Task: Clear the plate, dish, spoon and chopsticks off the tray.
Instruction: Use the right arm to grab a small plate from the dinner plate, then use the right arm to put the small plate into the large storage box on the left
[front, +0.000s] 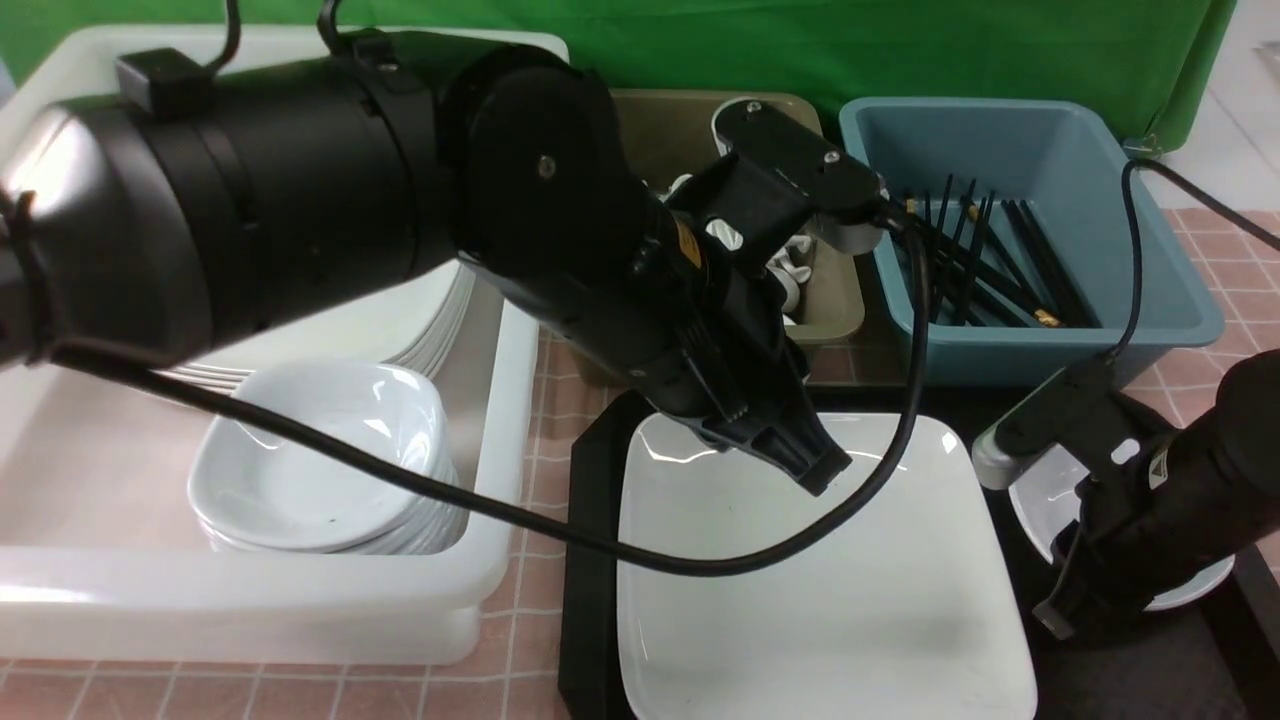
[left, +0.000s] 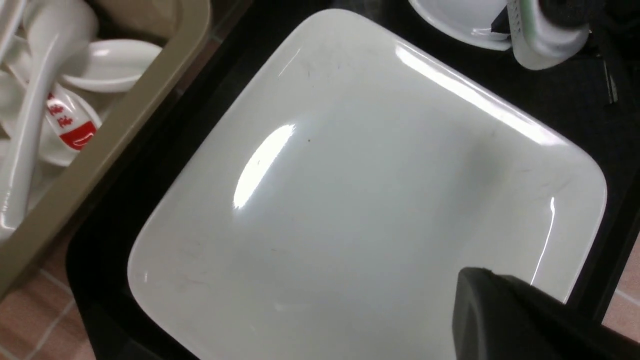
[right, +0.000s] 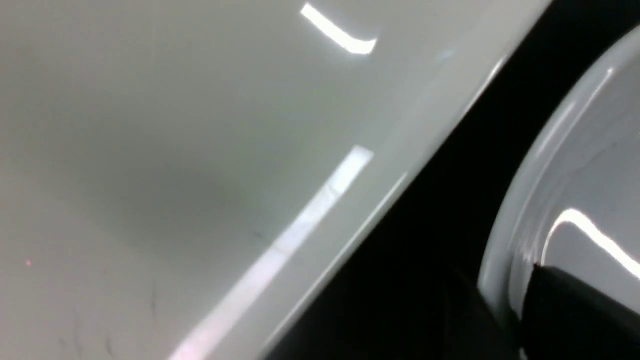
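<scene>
Plate (front: 830, 600) sits at 6 o'clock on the tray (front: 590, 560), with the dish (front: 1040, 515) just beside it at 3 o'clock. The right hand (front: 1055, 610) is down at the dish rim, grip can't be told, and should pinch the rim firmly and lift straight up, clear of the plate. Left hand (front: 815, 465) hovers over the plate's 12 o'clock edge, closed and empty; chopsticks (front: 990, 260) lie in the blue bin (front: 1150, 290) at 1 o'clock.

Pink tiled tabletop (front: 530, 470) bearing a white bin (front: 250, 610) at left, an olive bin (front: 840, 300) and a blue bin (front: 1050, 345) behind, and nearest, the black tray (front: 590, 560).
</scene>
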